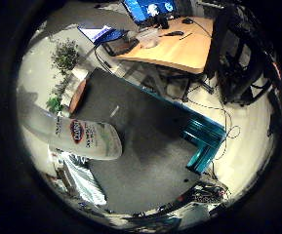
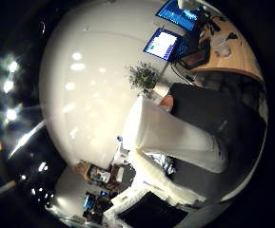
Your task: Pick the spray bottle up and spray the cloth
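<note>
The spray bottle [image 1: 82, 135] is white with a printed label and lies close across my palm, raised above the dark table top [image 1: 145, 146]. In the right thumb side palm view its white body [image 2: 175, 138] fills the middle. White parts of my right hand [image 2: 161, 185] curl along the bottle's side. I cannot make out a cloth in either view.
A teal object [image 1: 205, 136] sits at one edge of the dark table. A wooden desk [image 1: 175, 49] with monitors [image 2: 162, 43] stands beyond it, with a potted plant [image 1: 64, 58] and a black chair [image 1: 243, 58] nearby. Pale floor surrounds the table.
</note>
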`<act>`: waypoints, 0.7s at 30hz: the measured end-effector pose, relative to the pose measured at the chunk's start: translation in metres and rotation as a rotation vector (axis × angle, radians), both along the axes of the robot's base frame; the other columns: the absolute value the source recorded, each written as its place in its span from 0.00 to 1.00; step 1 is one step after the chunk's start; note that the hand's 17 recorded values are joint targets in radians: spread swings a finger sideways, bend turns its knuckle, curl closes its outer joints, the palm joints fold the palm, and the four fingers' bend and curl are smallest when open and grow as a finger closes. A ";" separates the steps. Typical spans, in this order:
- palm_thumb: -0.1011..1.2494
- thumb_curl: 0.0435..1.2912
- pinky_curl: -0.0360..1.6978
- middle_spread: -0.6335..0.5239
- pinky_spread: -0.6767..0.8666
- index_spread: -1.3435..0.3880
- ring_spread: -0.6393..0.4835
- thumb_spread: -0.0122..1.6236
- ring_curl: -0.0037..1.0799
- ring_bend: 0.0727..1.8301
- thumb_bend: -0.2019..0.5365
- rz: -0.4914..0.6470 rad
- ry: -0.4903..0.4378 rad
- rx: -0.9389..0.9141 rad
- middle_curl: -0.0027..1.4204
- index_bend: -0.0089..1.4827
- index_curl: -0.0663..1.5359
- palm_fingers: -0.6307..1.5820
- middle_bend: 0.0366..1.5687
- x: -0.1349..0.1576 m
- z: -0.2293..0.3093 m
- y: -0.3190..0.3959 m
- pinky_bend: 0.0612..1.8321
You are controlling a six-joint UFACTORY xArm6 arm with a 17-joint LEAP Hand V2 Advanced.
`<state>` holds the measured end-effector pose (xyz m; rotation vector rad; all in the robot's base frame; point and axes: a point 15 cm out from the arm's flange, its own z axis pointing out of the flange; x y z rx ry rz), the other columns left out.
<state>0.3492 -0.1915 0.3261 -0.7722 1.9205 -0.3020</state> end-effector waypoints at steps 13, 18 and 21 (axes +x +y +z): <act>0.40 0.27 0.11 0.80 0.86 0.77 0.92 0.64 0.21 0.23 0.24 0.131 -0.026 0.085 0.23 0.12 0.23 0.34 0.10 0.024 -0.008 0.045 0.63; 0.40 0.27 0.11 0.79 0.86 0.77 0.92 0.64 0.21 0.23 0.24 0.155 -0.022 0.087 0.23 0.12 0.23 0.34 0.10 0.027 -0.016 0.053 0.63; 0.40 0.26 0.11 0.80 0.86 0.77 0.92 0.64 0.21 0.23 0.24 0.168 -0.021 0.094 0.23 0.12 0.23 0.34 0.10 0.029 -0.021 0.057 0.63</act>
